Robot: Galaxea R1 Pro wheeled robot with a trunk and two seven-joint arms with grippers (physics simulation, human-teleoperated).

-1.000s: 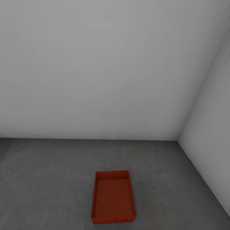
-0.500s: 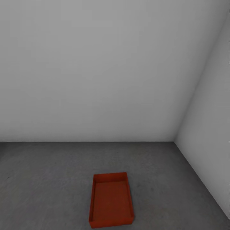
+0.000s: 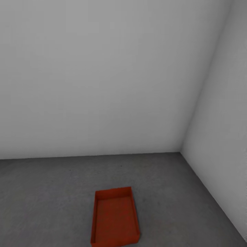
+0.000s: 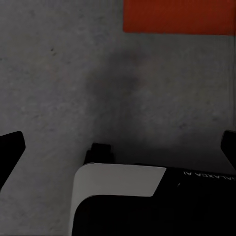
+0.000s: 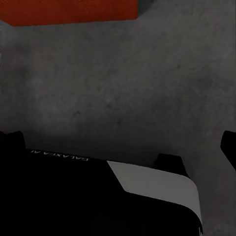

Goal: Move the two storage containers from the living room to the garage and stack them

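Note:
One orange-red storage container (image 3: pixel 115 218) lies open-topped and empty on the dark grey concrete floor (image 3: pixel 51 192) of the garage, low in the head view, a little left of centre. An edge of it shows as an orange patch in the left wrist view, container (image 4: pixel 177 14), and in the right wrist view, container (image 5: pixel 69 10). My left gripper (image 4: pixel 119 147) is open, its dark fingertips far apart over bare floor. My right gripper (image 5: pixel 119 145) is open too, nothing between its fingers. Both hang short of the container, apart from it.
Plain pale grey walls meet in a corner (image 3: pixel 180 152) behind and to the right of the container. The right wall (image 3: pixel 219 154) runs close along that side. Part of my own white-and-black body (image 4: pixel 118 196) shows below each wrist.
The whole head view has shifted: corner and container now sit further left, the container lower. The camera moved; the container lies where it was.

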